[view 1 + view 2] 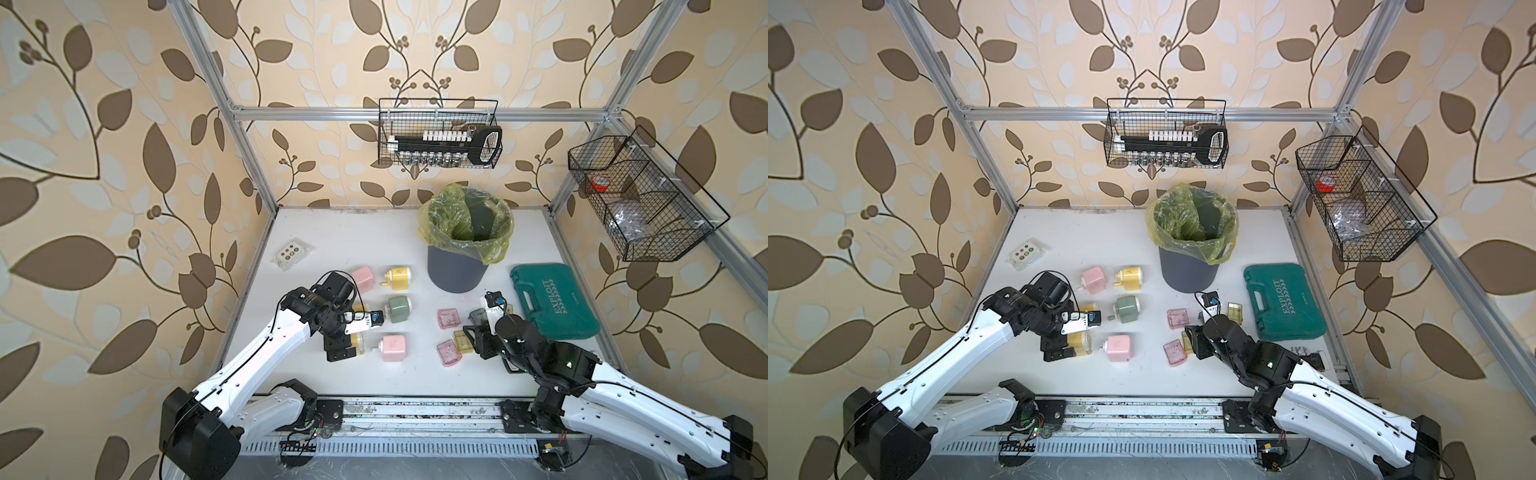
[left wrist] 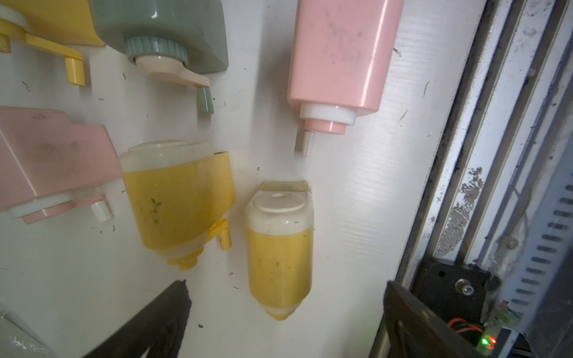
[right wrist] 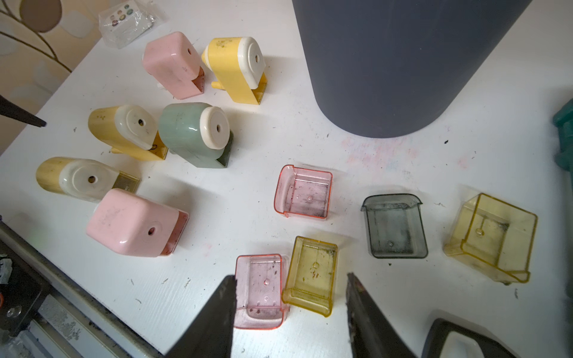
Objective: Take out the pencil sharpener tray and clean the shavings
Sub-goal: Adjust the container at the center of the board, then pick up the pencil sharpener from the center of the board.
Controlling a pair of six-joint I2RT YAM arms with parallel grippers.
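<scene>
The right tool (image 3: 290, 276) stands open, and the small translucent yellow plastic tray (image 3: 311, 272) lies on the white surface (image 3: 403, 161) between its parted black fingers, side by side with a translucent pink tray (image 3: 259, 288), while the left tool (image 2: 285, 282) hangs wide open over a yellow plastic pencil sharpener (image 2: 279, 248).

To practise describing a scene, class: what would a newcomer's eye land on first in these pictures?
The grey bin with its yellow-green liner stands out at the back middle of the table. Left of it cluster six pastel pencil sharpeners. Five clear trays, pulled out, lie by the open right gripper.
</scene>
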